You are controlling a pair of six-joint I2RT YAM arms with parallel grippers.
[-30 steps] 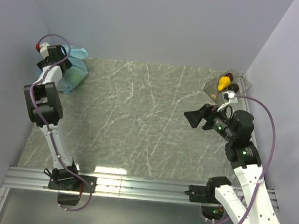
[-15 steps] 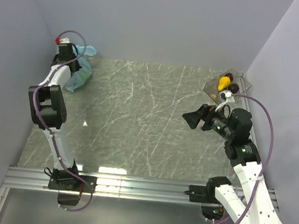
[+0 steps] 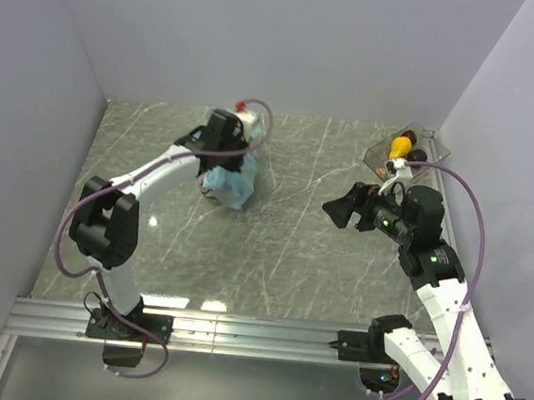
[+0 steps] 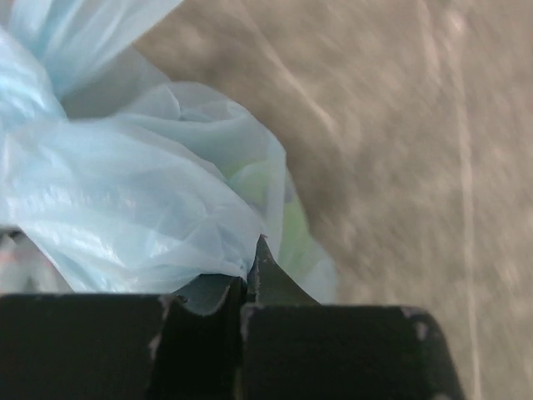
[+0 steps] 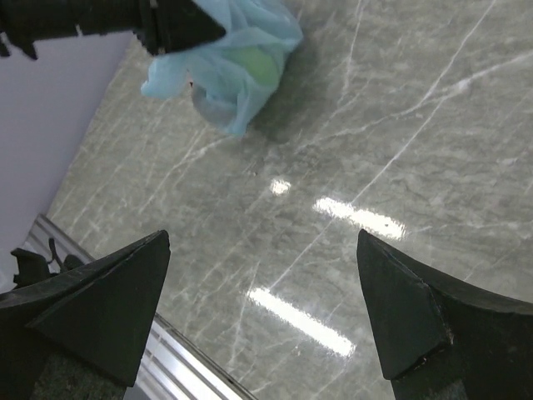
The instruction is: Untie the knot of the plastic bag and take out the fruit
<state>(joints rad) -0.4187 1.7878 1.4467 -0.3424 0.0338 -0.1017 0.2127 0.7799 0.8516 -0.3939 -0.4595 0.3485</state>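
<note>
Top external: seeing left gripper (image 3: 226,158) out over the middle of the table (image 3: 291,250), jaws pinched right down onto a fold of the plastic bag (image 3: 232,185). Same on left wrist: fingertips together, thin blue film trapped between, bulk of bag bunched just beyond. Bag bottom either touching the table or just off it, can't tell which. Seeing green of the fruit (image 5: 250,62) through the film on right wrist. Can't locate the knot in any view; possibly hidden at the left fingers, not calling it.

Seeing right gripper (image 3: 334,211) well apart from the bag, jaws spread fully wide, holding nothing, pointed toward it. Clear tray (image 3: 377,156) at far right corner, beside the right arm; not part of this step.

Judging step in hand as positioning the bag at centre for a two-handed untie. To do it well:
- Set the bag down first; no working on it while hanging.
- Use the left pinch as anchor; turn so the twisted handles face the right arm.
- Bring right in low and slow; take one loose ear only, not the whole bunch.
- Pull that ear sideways away from the anchor, not up. Thin film, likely to tear or cinch tighter.
- Stop on any stretch in the bag body.
</note>
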